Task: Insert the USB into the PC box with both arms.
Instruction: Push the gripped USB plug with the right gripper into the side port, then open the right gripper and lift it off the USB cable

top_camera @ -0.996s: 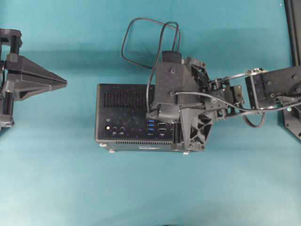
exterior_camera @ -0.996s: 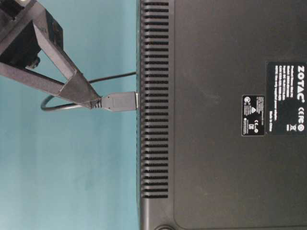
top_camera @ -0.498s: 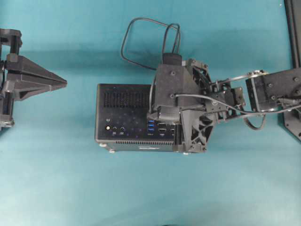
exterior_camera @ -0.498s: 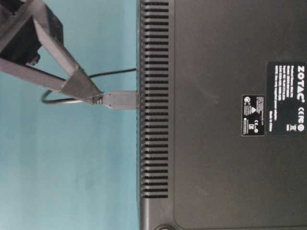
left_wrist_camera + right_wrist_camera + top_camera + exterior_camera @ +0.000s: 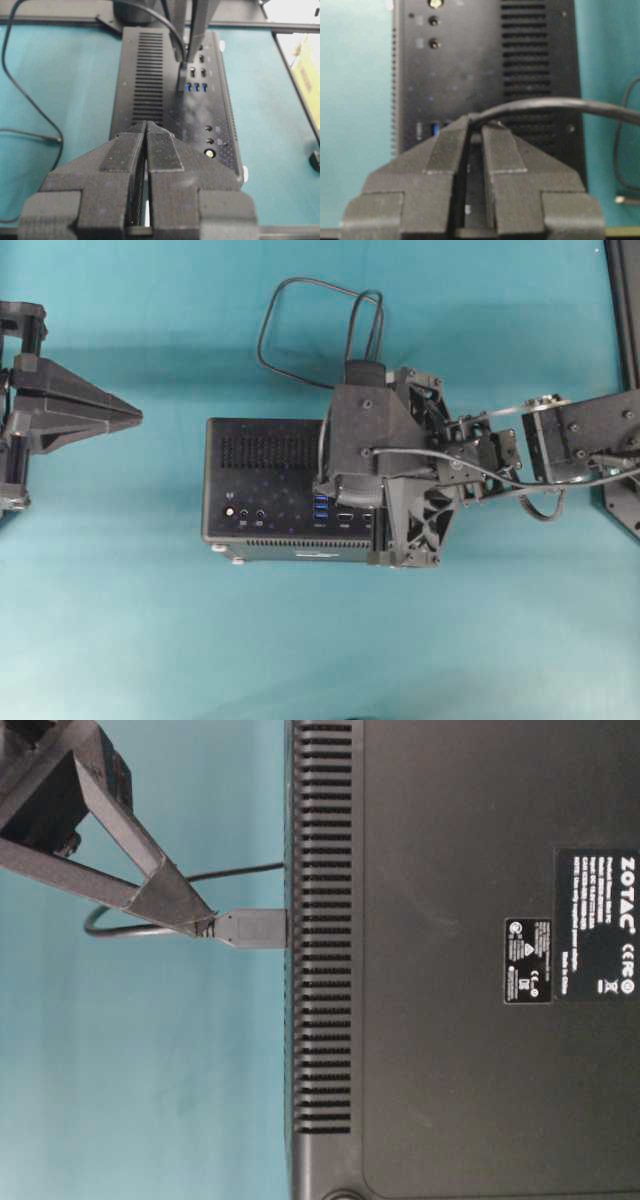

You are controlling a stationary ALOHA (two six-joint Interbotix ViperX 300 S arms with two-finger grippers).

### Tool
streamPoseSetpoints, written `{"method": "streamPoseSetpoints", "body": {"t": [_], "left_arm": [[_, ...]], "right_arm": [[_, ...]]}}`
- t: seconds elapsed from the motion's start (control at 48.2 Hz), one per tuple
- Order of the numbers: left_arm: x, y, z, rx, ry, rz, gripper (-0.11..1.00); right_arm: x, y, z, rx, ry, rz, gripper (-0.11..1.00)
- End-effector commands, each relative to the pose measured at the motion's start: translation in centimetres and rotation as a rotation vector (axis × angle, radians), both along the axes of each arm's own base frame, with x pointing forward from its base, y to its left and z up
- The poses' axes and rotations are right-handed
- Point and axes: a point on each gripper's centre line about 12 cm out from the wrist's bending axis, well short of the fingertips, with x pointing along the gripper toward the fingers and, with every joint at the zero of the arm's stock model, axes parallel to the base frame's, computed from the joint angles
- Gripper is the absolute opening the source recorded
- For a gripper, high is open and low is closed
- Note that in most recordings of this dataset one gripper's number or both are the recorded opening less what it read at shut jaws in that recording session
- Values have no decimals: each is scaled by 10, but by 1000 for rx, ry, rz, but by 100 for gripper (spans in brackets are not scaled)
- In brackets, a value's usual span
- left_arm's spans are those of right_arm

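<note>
The PC box (image 5: 260,490) lies on the teal mat with its port face up, several blue sockets (image 5: 321,506) showing. My right gripper (image 5: 325,485) hangs over that face, shut on the USB plug (image 5: 250,928). In the table-level view the plug's end meets the edge of the PC box (image 5: 450,960). The left wrist view shows the plug (image 5: 181,80) pointing down beside the blue sockets (image 5: 196,87). The USB cable (image 5: 270,340) loops behind the box. My left gripper (image 5: 135,415) is shut and empty, well left of the box, aimed at the PC box (image 5: 170,90).
A black frame (image 5: 625,300) runs along the right edge of the mat. Part of the cable (image 5: 25,100) trails over the mat left of the box. A yellow object (image 5: 305,75) lies beyond the frame at the right.
My right gripper has shifted slightly with the plug, and the plug's tip has closed on the box's edge. The left arm has not moved.
</note>
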Motion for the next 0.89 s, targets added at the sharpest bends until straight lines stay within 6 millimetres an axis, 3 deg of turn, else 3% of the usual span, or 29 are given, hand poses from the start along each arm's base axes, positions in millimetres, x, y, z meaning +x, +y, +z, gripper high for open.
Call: {"method": "streamPoseSetpoints", "body": {"t": [0.0, 0.415, 0.872], "left_arm": [[1, 0, 7, 1, -23, 0, 0], [1, 0, 7, 1, -25, 0, 0], [1, 0, 9, 2, -29, 0, 0]], "right_arm": [[-1, 15, -20, 21, 68, 15, 8], [4, -5, -14, -8, 52, -22, 8], [3, -2, -11, -7, 39, -10, 10]]}}
